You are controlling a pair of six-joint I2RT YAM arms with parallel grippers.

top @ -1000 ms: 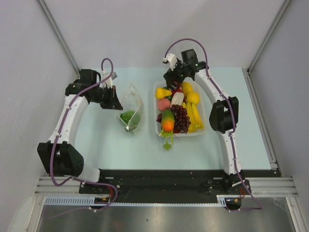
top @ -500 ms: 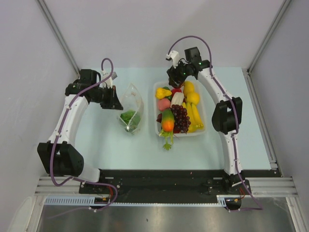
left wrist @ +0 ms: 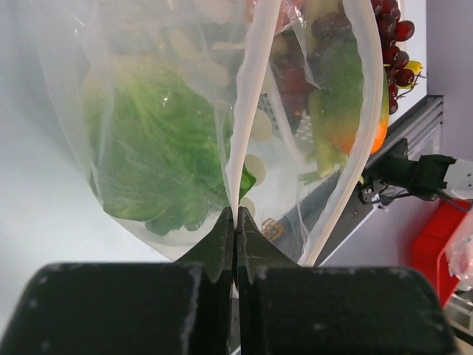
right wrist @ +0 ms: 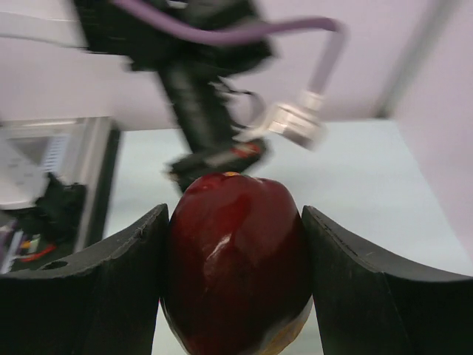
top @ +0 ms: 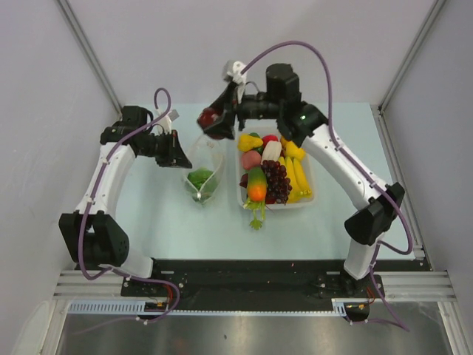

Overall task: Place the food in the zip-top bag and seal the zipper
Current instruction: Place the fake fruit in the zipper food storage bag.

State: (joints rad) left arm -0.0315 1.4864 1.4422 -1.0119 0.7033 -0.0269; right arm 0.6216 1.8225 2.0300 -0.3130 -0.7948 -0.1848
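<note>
— Where's the fruit now?
— My right pincer [right wrist: 233, 244] is clamped on a glossy, rounded dark-red fruit [top: 208, 117], raised near the far end of the zip-top bag [top: 202, 166].
— And the bag?
— Thin clear dotted film, standing on the surface [top: 148, 214] beside the rigid white tray [top: 308, 196], with crinkly green lettuce [left wrist: 155, 148] inside. My left pincer [left wrist: 235, 222] is pressed together on its rim.

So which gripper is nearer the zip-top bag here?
Left. The left gripper pinches the zip-top bag by its rim; the right gripper holds a red fruit near its far end.
</note>
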